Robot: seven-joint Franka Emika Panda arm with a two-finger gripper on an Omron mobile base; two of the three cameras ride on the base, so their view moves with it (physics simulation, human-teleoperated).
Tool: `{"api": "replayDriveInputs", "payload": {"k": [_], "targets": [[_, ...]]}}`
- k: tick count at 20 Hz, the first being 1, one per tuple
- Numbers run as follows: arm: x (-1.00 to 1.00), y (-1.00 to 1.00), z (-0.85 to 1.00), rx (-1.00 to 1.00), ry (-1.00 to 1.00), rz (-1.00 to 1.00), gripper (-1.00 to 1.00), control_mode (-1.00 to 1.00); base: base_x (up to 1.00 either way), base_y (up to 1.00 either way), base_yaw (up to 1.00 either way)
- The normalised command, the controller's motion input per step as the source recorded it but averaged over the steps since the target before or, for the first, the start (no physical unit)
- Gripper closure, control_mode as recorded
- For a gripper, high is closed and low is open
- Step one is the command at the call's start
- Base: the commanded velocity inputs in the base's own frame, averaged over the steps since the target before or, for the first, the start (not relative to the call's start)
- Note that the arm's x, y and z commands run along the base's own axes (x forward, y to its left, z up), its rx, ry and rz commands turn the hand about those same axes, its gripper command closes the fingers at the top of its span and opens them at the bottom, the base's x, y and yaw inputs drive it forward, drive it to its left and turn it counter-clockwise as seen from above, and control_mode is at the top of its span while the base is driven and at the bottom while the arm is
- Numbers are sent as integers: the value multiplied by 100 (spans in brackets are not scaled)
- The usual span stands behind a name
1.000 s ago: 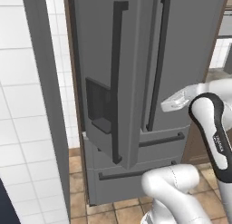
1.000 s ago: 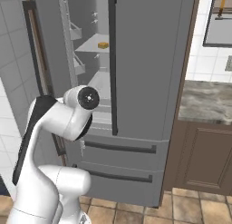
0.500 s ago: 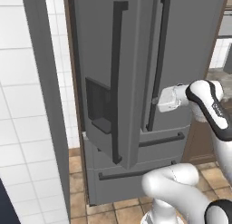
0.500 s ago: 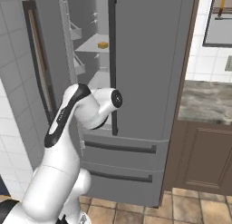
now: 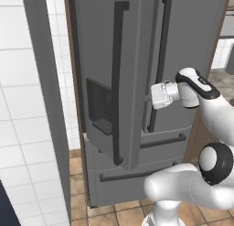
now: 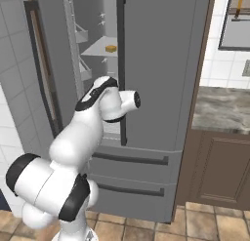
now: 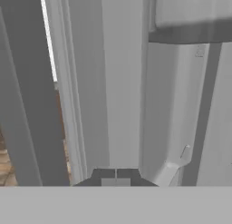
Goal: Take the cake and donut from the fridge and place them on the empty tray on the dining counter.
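1. The fridge [image 5: 132,83] is mid-grey steel, plain and unpatterned, with dark, almost black vertical handles [image 5: 118,83] and a darker grey dispenser recess [image 5: 99,106].
2. Inside it, the shelves [image 6: 100,47] are pale grey.
3. The cake [image 6: 111,49] is a yellow-orange block.
4. The arm [image 6: 83,132] is white with black bands at its joints.
5. The pincer [image 7: 116,175] has dark grey finger tips.
6. The wall tiles [image 5: 20,129] are white with thin grey grout lines.
7. The floor [image 6: 210,223] is terracotta-brown tile with pale joints.
8. The counter [image 6: 224,108] beside the fridge has a grey-brown marbled top over a dark brown cabinet front [image 6: 219,169].
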Motion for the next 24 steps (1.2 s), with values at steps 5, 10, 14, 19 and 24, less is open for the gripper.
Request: {"api": "replayDriveInputs", "payload": {"k": [5, 10, 14, 19, 24], "targets": [[44, 34, -37, 0, -3, 12, 100, -100, 0, 0, 0], [16, 65, -36, 1, -10, 8, 100, -100, 0, 0, 0], [-61, 95, -21, 0, -13, 9, 100, -100, 0, 0, 0], [-94, 100, -26, 0, -15, 9, 100, -100, 0, 0, 0], [-65, 100, -32, 0, -19, 3, 100, -100, 0, 0, 0]]}}
